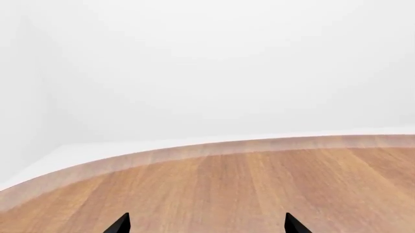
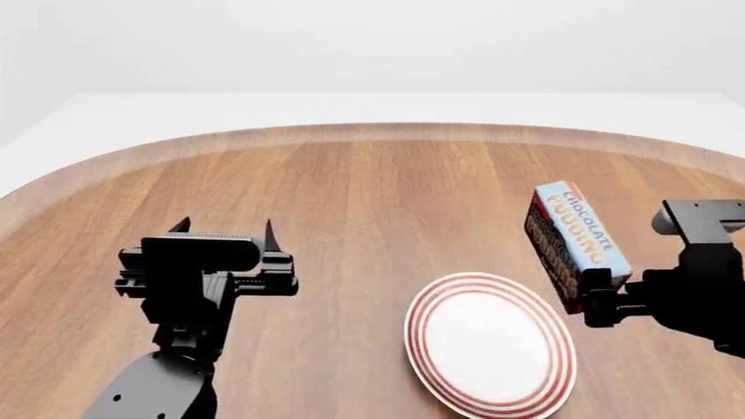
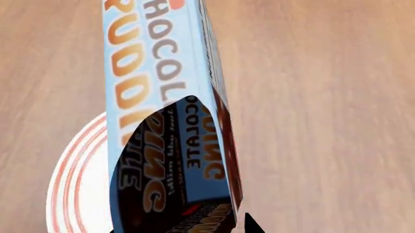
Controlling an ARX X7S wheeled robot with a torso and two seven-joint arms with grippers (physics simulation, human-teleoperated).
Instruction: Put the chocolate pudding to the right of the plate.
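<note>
Chocolate pudding point(image 2: 573, 237), glossy rectangular carton, beside round ringed plate point(image 2: 490, 344).

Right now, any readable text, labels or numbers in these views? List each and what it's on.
"CHOCOLATE PUDDING": orange and white lettering on the light blue face of the chocolate pudding, held in the right gripper.
The same lettering shows mirrored on a glossy black finger in the right wrist view; the small print at the carton's lower end is too blurred to read.
The plate, the table and the left gripper carry no text.
</note>
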